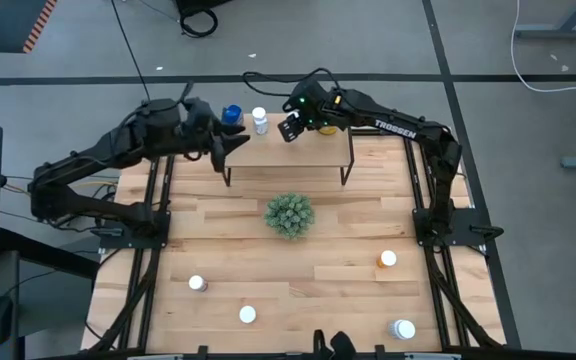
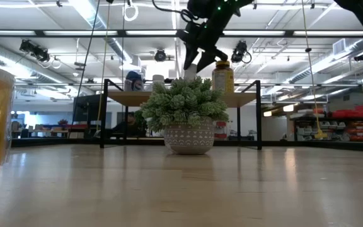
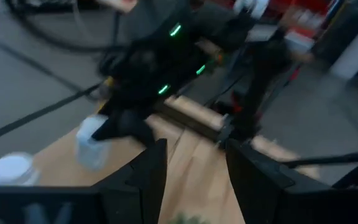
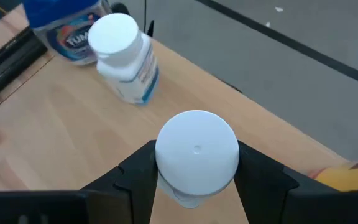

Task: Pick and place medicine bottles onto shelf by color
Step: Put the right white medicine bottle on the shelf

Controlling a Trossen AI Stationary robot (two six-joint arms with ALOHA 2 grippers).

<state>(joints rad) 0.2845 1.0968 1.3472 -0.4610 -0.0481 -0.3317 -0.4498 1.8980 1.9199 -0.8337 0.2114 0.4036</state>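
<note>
At the far left of the shelf (image 1: pixel 288 152), the left gripper (image 1: pixel 230 145) is seen hovering just off the board's left end, its fingers spread with nothing between them, as the left wrist view shows. Close beside it stand a blue bottle (image 1: pixel 232 114) and a white bottle (image 1: pixel 259 120) on the board's left portion; a sideways drift of this arm could knock either off the edge.

Further right, over the middle of the shelf, the right gripper (image 1: pixel 290 128) is clamped on a white-capped bottle (image 4: pixel 196 149), held at the cap between both fingers. In the right wrist view the wood lies directly below the bottle, but whether its base already touches the board cannot be judged from these views. If the fingers are released while it hangs above the surface, the bottle may be expected to tip or roll. The white bottle stands near, so a skewed descent could also strike it. An amber bottle with a yellow cap (image 2: pixel 222 76) stands just to the other side, leaving a narrow slot.

Below the shelf, at mid-table, a green plant (image 1: pixel 289 214) sits clear of the work. Nearer the front edge four bottles wait: a white-capped one (image 1: pixel 197 284), another (image 1: pixel 247 315), an orange one (image 1: pixel 387 259) and a white one (image 1: pixel 403 328). A colour placed in the wrong group would be a sorting error.
</note>
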